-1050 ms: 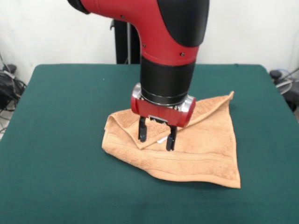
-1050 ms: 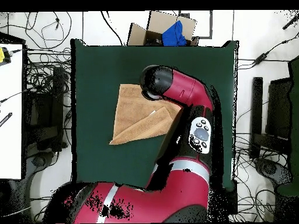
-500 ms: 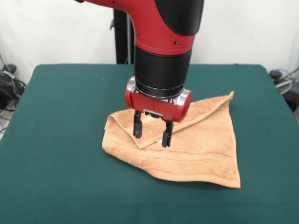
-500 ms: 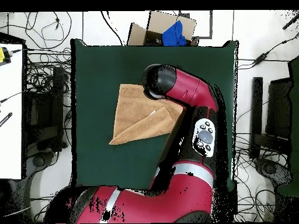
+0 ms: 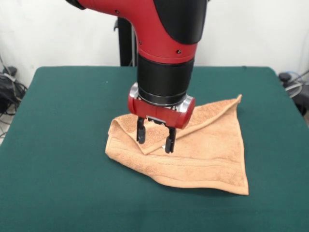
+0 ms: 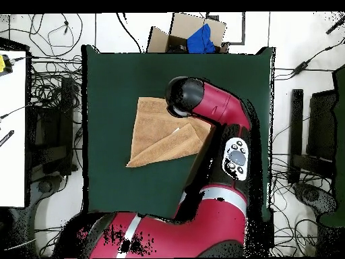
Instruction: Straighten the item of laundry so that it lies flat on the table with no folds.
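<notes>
The item of laundry point(image 5: 207, 154) is an orange-tan towel lying on the dark green table point(image 5: 63, 121), with its far part folded over in a triangular flap whose point faces the front. In the overhead view the item of laundry point(image 6: 155, 135) sits left of the arm, which covers its right corner. My gripper point(image 5: 154, 140) hangs open well above the folded flap, holding nothing. The overhead view hides the gripper under the red arm.
A cardboard box point(image 6: 185, 34) with a blue object stands beyond the table's top edge in the overhead view. Cables and equipment lie on the floor around the table. A white surface point(image 6: 12, 128) stands at the left.
My gripper has shifted slightly to the left in the front view, staying open over the folded flap. The towel has not moved.
</notes>
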### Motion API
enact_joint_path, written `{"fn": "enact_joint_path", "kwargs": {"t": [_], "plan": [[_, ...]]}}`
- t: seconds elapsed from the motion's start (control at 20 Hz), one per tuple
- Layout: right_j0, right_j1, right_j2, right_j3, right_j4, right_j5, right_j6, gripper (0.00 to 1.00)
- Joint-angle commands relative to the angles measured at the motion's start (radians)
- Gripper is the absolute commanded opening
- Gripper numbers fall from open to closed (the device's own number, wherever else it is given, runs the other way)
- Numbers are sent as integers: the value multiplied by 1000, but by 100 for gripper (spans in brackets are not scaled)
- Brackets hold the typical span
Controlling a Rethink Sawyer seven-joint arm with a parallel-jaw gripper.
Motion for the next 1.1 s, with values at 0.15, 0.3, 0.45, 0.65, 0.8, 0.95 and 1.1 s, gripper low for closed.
{"fn": "enact_joint_path", "kwargs": {"t": [0.15, 0.3, 0.45, 0.65, 0.8, 0.95, 1.1], "plan": [[-17, 66, 34, 138, -29, -48, 174, 100], [-21, 76, 39, 135, -31, -58, 166, 100], [-26, 83, 46, 138, -31, -69, 159, 100], [-24, 96, 48, 142, -29, -93, 167, 100], [-27, 107, 51, 140, -30, -105, 162, 100], [-29, 115, 50, 139, -32, -109, 155, 100], [-28, 114, 48, 143, -34, -105, 152, 100]]}}
